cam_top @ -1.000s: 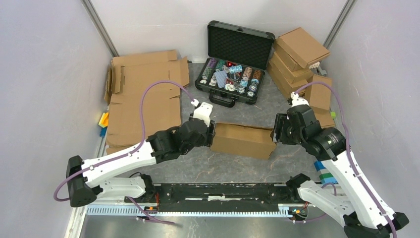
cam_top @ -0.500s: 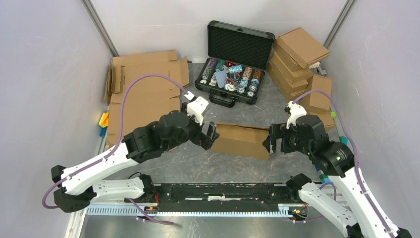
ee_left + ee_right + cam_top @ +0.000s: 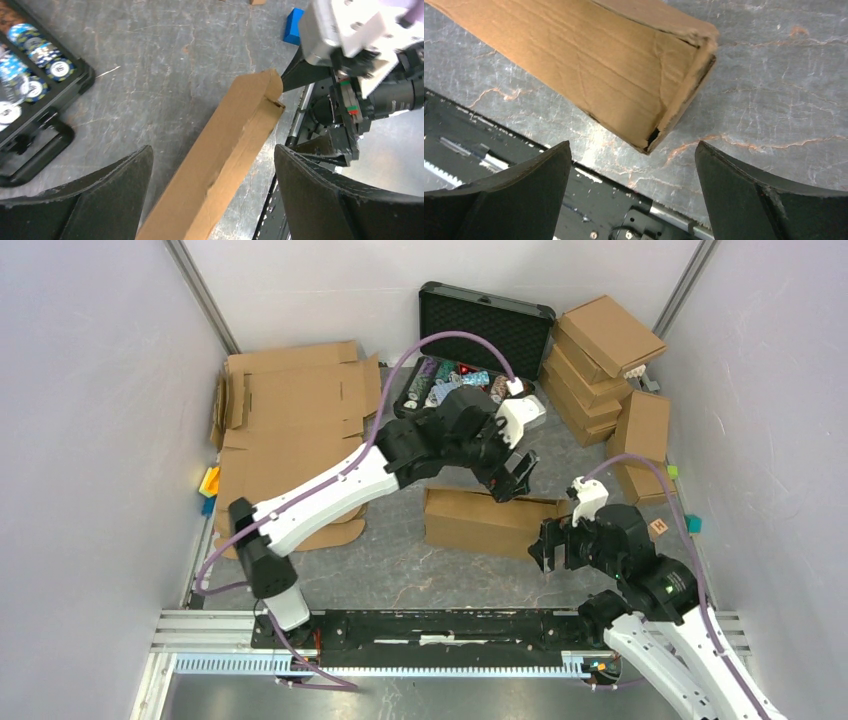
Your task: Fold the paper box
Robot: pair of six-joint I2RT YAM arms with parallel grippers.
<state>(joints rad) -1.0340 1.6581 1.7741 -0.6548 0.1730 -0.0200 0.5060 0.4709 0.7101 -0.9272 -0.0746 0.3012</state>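
Open brown corrugated cardboard box [image 3: 487, 522] lies free on the grey table [image 3: 400, 562]. Left gripper [image 3: 512, 477] has risen beyond its far side and right gripper [image 3: 545, 548] has backed off. Both sets of jaws now stand apart.

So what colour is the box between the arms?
The paper box is plain brown, no print; best seen in the right wrist view.

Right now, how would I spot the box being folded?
Start at the open black case of poker chips at the back. Just in front lies the paper box, open and alone mid-table; the other folded boxes are stacked at right.
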